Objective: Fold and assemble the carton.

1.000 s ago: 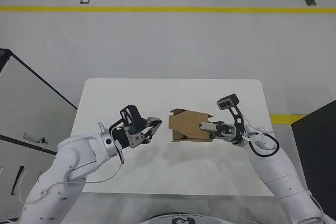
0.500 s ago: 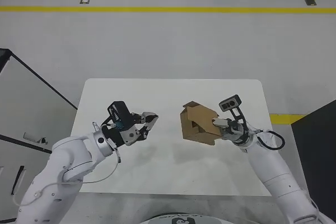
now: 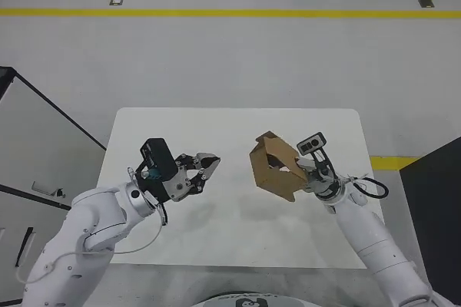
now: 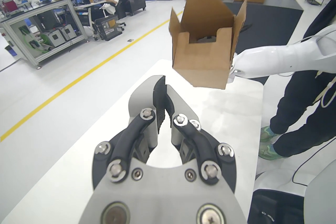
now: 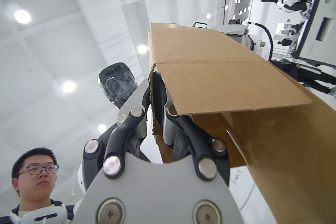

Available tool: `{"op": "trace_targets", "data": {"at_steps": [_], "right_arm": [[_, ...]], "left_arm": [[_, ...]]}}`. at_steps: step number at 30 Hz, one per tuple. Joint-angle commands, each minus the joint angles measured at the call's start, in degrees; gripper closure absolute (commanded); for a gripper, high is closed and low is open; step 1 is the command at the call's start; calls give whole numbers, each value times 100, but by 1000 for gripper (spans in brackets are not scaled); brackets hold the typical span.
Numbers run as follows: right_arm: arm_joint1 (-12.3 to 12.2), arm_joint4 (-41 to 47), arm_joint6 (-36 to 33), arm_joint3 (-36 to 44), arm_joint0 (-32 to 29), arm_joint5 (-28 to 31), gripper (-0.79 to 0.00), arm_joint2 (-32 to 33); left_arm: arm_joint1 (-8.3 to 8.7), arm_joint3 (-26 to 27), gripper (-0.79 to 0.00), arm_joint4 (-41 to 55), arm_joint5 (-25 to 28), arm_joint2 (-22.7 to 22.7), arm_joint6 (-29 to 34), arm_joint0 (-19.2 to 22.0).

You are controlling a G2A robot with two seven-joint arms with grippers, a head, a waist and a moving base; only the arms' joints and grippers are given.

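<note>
The carton (image 3: 275, 165) is held clear of the white table (image 3: 238, 130), over its right half and nearer the middle than the right edge. It is tilted, with its flaps unfolded and its inside open toward the left arm, as is seen from the left wrist (image 4: 204, 51). One cardboard wall (image 5: 223, 78) is pinched between the fingers of the right gripper (image 5: 155, 83), which are closed tight on it; the same grip is seen from above (image 3: 298, 173).

The left gripper (image 3: 207, 167) is held over the left half of the table, pointed at the carton and well apart from it. Its fingers (image 4: 157, 93) are drawn almost together, with a thin slit between the pads, and nothing is gripped.

The table top (image 4: 105, 143) is plain, white and matt. It is surrounded by pale grey floor, which is crossed by a yellow line (image 3: 215, 12) beyond the far edge. A grey cabinet (image 3: 23, 153) is set off the left edge. Round ceiling lamps (image 5: 22, 16) are seen from the right wrist.
</note>
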State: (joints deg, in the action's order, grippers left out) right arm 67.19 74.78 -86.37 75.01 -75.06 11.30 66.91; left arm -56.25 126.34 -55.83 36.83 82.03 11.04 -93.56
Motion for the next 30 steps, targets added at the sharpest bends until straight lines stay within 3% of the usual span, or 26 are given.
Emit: {"op": "trace_targets", "data": {"at_steps": [1, 8, 16, 23, 30], "right_arm": [[37, 212, -56, -79, 11, -76, 0, -60], [131, 119, 22, -238, 111, -6, 0, -213], [131, 97, 76, -234, 107, 0, 0, -210], [117, -728, 1114, 30, -10, 280, 0, -119], [102, -1415, 1532, 284, -80, 409, 0, -82]], "left_arm": [[7, 59, 0, 36, 104, 62, -57, -49], [25, 385, 0, -21, 148, 251, -22, -217], [25, 405, 0, -75, 106, 273, -6, -212], [15, 518, 0, -343, 34, -10, 278, -118], [3, 535, 0, -323, 66, -229, 342, 14]]}}
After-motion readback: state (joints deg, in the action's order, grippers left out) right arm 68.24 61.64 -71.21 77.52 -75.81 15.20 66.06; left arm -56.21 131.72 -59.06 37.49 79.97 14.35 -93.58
